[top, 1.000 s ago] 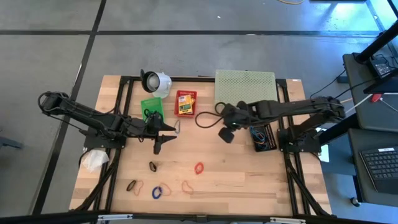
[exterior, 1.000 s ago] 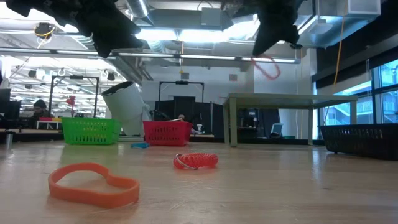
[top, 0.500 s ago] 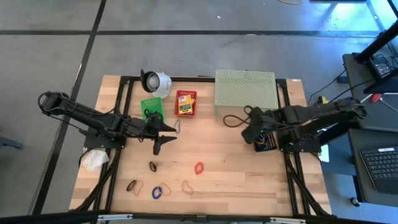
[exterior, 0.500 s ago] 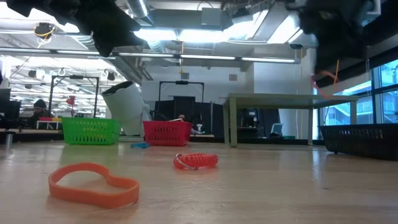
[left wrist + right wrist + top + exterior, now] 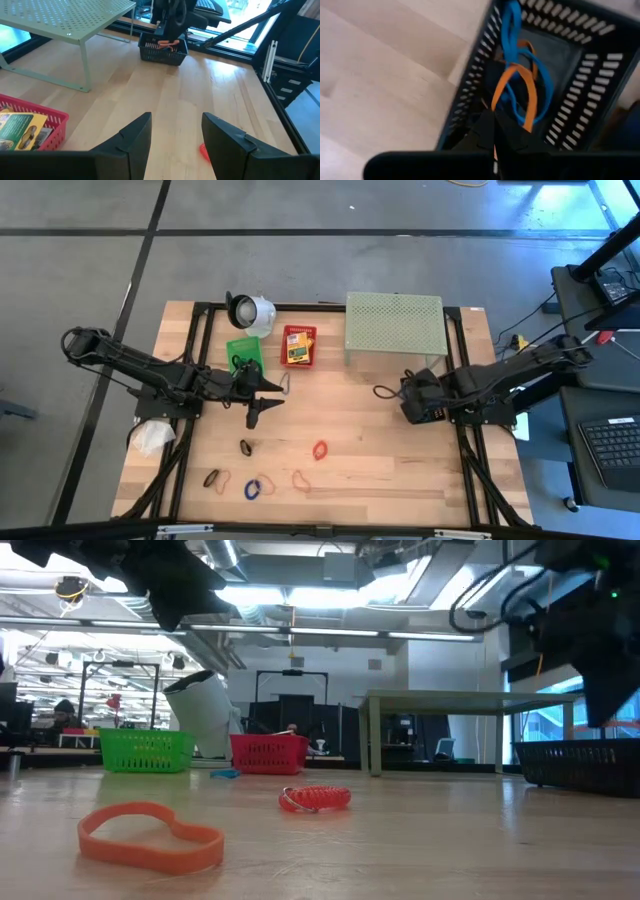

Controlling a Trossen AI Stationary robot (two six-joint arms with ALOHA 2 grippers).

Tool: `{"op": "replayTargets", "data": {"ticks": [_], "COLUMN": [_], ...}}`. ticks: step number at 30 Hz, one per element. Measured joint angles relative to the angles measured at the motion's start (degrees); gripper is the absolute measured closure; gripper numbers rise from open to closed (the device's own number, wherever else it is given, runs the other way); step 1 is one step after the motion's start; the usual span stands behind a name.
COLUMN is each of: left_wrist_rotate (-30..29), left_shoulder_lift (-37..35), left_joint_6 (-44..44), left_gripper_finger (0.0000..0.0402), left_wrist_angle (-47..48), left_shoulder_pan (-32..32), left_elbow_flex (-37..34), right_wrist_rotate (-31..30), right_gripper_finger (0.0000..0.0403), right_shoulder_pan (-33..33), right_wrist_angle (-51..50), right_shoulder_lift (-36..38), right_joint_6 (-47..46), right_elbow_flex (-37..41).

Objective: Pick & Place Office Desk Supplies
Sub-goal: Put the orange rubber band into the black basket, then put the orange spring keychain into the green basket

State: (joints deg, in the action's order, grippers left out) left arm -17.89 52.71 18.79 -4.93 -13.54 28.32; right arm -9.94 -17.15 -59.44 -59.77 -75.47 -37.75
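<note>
Your right gripper sits over the black basket at the table's right edge, fingers pinched tight on an orange rubber band hanging among blue bands inside. Your left gripper hovers mid-table near the red basket, jaws apart, holding nothing. Red band and other loops lie loose near the front edge.
</note>
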Motion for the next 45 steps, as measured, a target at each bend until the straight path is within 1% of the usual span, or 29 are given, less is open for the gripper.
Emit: {"op": "replayTargets", "data": {"ticks": [7, 12, 19, 24, 27, 30, 33, 35, 38, 41, 43, 45], "left_wrist_rotate": [-0.03, -0.22, -0.22, -0.22, -0.22, -0.22, -0.22, -0.22, -0.18, 0.48, 0.95, 0.98], "left_shoulder_lift": [0.00, 0.00, 0.00, 0.00, 0.00, 0.00, 0.00, 0.00, 0.00, 0.00, 0.00, 0.00], "left_joint_6": [0.00, 0.00, 0.00, 0.00, 0.00, 0.00, -0.02, -0.02, -0.01, -0.01, -0.02, -0.02], "left_gripper_finger": [0.0233, 0.0233, 0.0233, 0.0233, 0.0233, 0.0233, 0.0233, 0.0233, 0.0233, 0.0233, 0.0233, 0.0233], "left_wrist_angle": [-0.02, -0.01, -0.02, -0.02, -0.02, -0.01, 0.00, 0.00, -0.01, 0.00, 0.00, 0.00], "left_shoulder_pan": [0.00, 0.00, 0.00, 0.00, -0.01, -0.02, -0.02, 0.00, 0.00, 0.00, 0.00, -0.01], "left_elbow_flex": [0.00, 0.00, 0.00, 0.00, 0.00, 0.00, 0.00, 0.00, 0.00, 0.00, 0.00, 0.00], "right_wrist_rotate": [0.59, 1.66, 1.65, 2.59, 4.87, 6.30, 6.19, 4.92, 3.25, 2.12, 1.27, 0.50], "right_gripper_finger": [0.0403, 0.0403, 0.0403, 0.0398, 0.0370, 0.0322, 0.0264, 0.0224, 0.0177, 0.0159, 0.0162, 0.0173], "right_shoulder_pan": [0.00, 0.00, 0.00, 0.00, 0.04, 0.04, 0.07, 0.06, 0.07, 0.07, 0.07, 0.06], "right_wrist_angle": [0.62, 2.08, 2.94, 3.37, 3.33, 3.27, 3.07, 2.85, 2.78, 2.76, 2.73, 2.44], "right_shoulder_lift": [-0.37, -0.37, -0.39, -0.39, -0.39, -0.39, -0.39, -0.39, -0.42, -0.42, -0.42, -0.42], "right_joint_6": [-0.86, -0.67, -0.58, 1.17, 1.37, 1.30, 0.83, -0.19, -0.42, -0.42, -0.40, 0.51], "right_elbow_flex": [2.10, 2.24, 2.24, 2.24, 2.24, 2.24, 2.24, 2.24, 2.24, 2.24, 2.21, 1.48]}}
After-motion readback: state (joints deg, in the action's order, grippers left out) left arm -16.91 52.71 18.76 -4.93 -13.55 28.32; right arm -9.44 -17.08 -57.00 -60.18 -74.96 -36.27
